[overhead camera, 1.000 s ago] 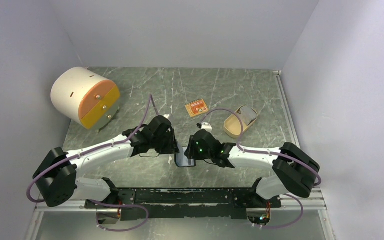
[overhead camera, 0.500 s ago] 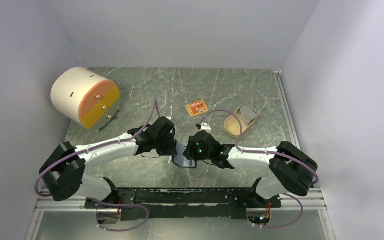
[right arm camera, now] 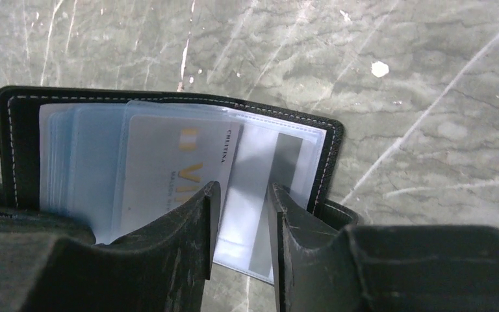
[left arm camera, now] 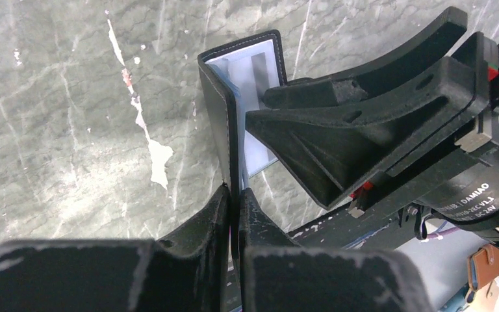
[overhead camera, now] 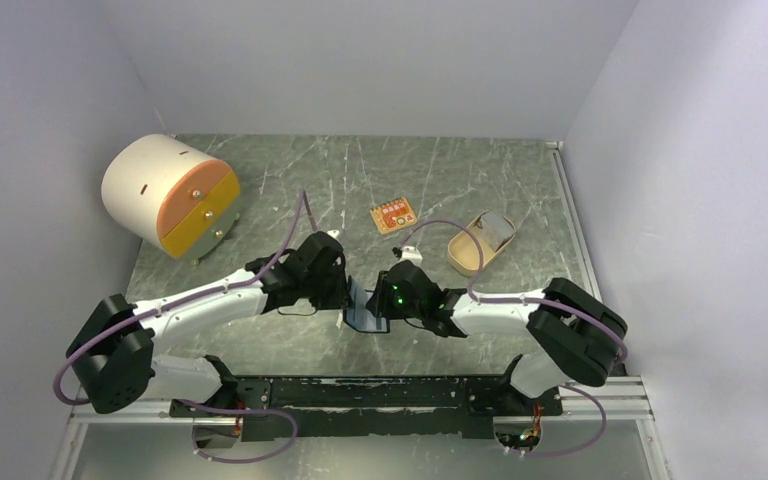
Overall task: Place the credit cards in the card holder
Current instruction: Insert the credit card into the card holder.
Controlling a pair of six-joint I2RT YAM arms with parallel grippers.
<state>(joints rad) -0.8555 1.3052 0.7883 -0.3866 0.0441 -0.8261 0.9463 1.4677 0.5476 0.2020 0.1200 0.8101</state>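
Seemingly mid-insertion: with the left hand point(left arm camera: 234, 195) pinching the cover of the card holder point(left arm camera: 217, 110), open on edge near the middle of the near edge of the bench point(overhead camera: 290, 190), and the right hand point(right arm camera: 240, 195) half spread at its pockets, next push the credit card point(right arm camera: 169, 162) gently home.

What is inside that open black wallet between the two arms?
Clear plastic sleeves fill the card holder, and one pale card with gold lettering sits in a front sleeve. The right gripper's fingers cover the lower edge, so anything tucked behind is hidden.
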